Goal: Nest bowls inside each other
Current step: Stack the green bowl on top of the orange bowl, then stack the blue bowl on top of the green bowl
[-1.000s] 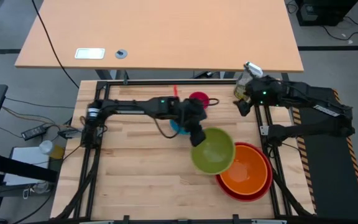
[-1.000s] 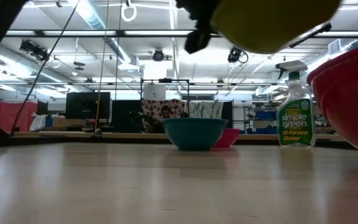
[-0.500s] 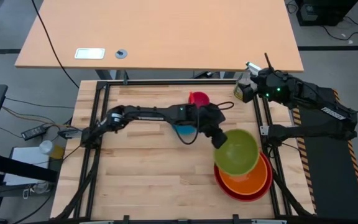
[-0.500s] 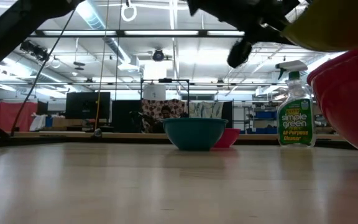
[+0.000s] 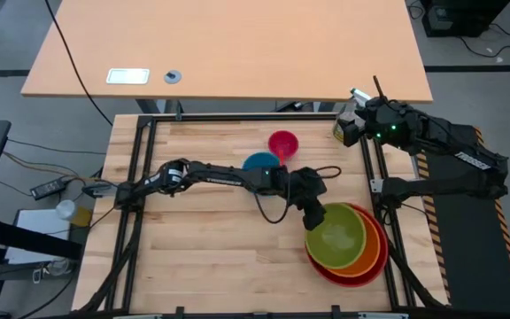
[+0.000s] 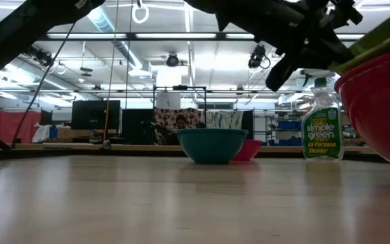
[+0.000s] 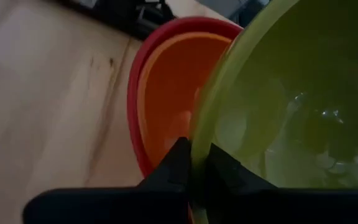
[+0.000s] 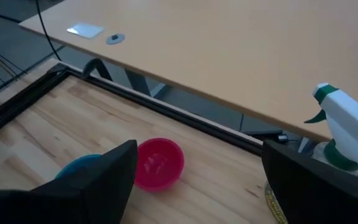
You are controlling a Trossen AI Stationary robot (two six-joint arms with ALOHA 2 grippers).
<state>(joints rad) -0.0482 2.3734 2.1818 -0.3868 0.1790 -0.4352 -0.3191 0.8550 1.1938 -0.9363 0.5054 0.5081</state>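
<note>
My left gripper (image 5: pixel 312 215) is shut on the lime green bowl (image 5: pixel 339 235). That bowl lies tilted inside the orange bowl (image 5: pixel 374 257), which sits in the red bowl (image 5: pixel 348 276) at the table's near right. In the low view the green bowl's rim (image 6: pixel 378 37) slants up above the red bowl (image 6: pixel 378 108). The blue bowl (image 5: pixel 259 162) and the small pink bowl (image 5: pixel 282 143) stand on their bases near the far edge. My right gripper (image 8: pixel 197 183) hangs open and empty at the far right corner. My left gripper pinches the green bowl's rim (image 7: pixel 199 140) on the side toward the table's left. One finger (image 7: pixel 176 163) is outside the wall and one finger (image 7: pixel 225 167) is inside. The fingers slant down from the left. The bowl is tilted, its bottom down in the orange bowl (image 7: pixel 166 93).
A clear spray bottle (image 5: pixel 351 105) stands at the far right corner beside my right gripper; the low view shows it too (image 6: pixel 321 122). A black frame rail (image 5: pixel 237 118) runs along the table's far edge. Bare wood (image 5: pixel 202 248) lies left of the stack.
My left gripper has carried the green bowl toward the table's right and near edges and downward. The bowl has gone from hanging beside the stack to lying within the orange bowl. My right gripper has turned a little in place.
</note>
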